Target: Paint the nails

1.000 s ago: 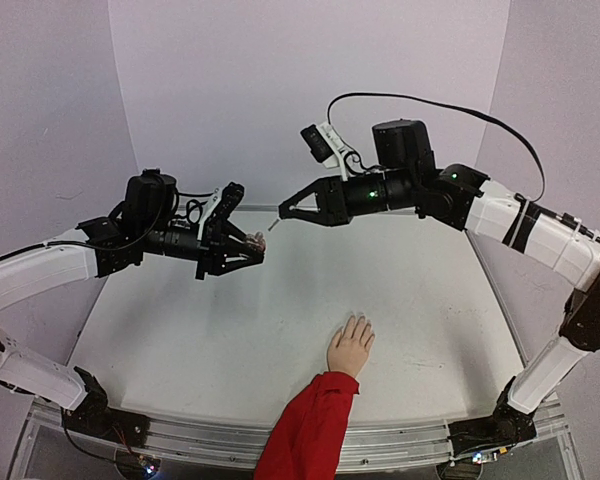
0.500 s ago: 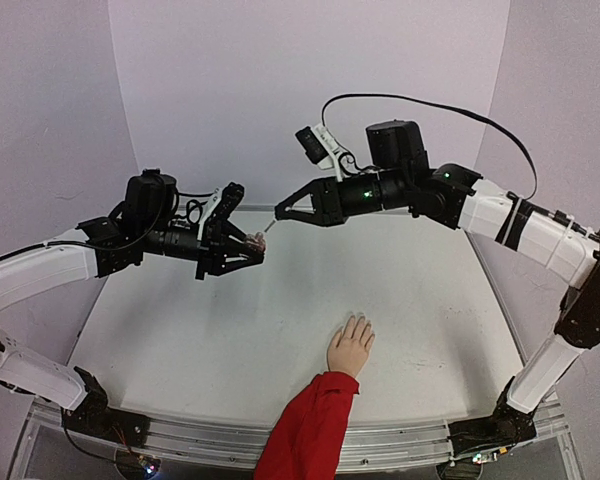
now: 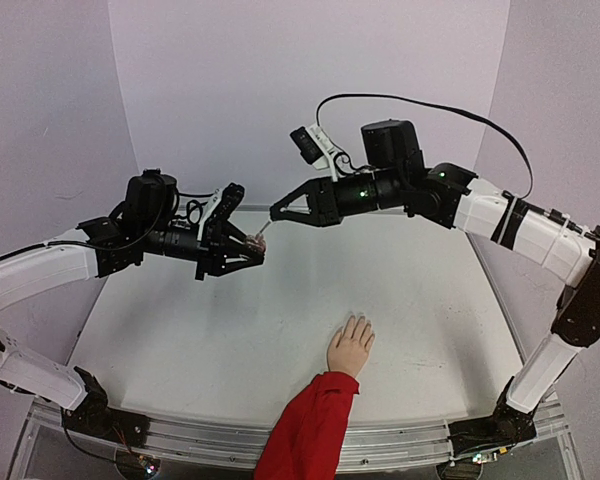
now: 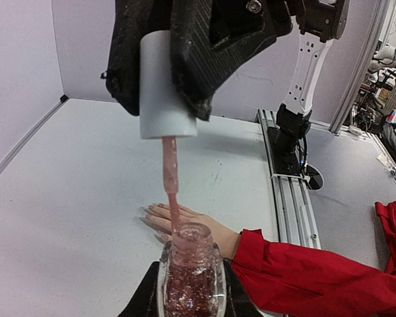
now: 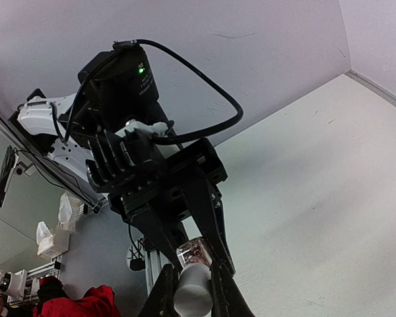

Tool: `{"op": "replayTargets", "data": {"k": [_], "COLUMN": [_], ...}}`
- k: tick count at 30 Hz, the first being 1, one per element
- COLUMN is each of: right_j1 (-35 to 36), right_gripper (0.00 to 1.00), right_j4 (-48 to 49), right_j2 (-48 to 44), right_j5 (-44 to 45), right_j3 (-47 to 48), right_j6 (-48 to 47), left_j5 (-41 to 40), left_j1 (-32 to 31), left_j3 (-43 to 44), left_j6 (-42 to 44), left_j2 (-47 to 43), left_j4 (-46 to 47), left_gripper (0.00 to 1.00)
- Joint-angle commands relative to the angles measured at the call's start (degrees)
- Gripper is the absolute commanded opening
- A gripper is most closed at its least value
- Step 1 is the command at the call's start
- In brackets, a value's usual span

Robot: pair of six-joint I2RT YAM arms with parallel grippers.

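Observation:
A pale mannequin hand point(image 3: 351, 345) with a red sleeve point(image 3: 307, 430) lies flat near the table's front; its nails are too small to make out, and it also shows in the left wrist view point(image 4: 185, 221). My left gripper point(image 3: 252, 248) is shut on a small glass bottle of pink glitter polish point(image 4: 191, 277), held in the air. My right gripper point(image 3: 277, 213) is shut on the white brush cap point(image 4: 164, 86). The pink brush stem point(image 4: 170, 181) hangs from the cap, its tip in the bottle's neck. The cap also shows in the right wrist view point(image 5: 193, 290).
The white table point(image 3: 220, 330) has purple walls at the back and both sides. An aluminium rail point(image 3: 400, 445) runs along the front edge. Both arms hover above the back half of the table.
My right gripper has moved left and a little down with the cap, bringing the brush into the bottle's neck. The left arm and the mannequin hand have not moved.

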Motion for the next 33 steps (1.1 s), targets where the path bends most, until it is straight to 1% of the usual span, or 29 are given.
{"op": "replayTargets", "data": {"k": [1, 21, 33], "right_j1": [0.53, 1.30, 2.11], "right_gripper": [0.00, 0.00, 0.00], "right_j4": [1.84, -1.36, -3.41], "right_j2": [0.50, 1.48, 4.48], "right_j5": [-0.94, -1.90, -1.24], "right_j3": [2.53, 3.45, 6.40], "right_j6": [-0.38, -1.66, -3.14], "left_j5": [1.06, 1.04, 1.00], "left_j1": [0.11, 0.02, -0.06], "left_j3": [0.65, 0.69, 0.65], "left_j6": [0.90, 0.96, 1.19], "left_j2": [-0.34, -0.49, -0.68], "left_j4": [2.80, 2.79, 2.81], "left_gripper": [0.00, 0.00, 0.00]}}
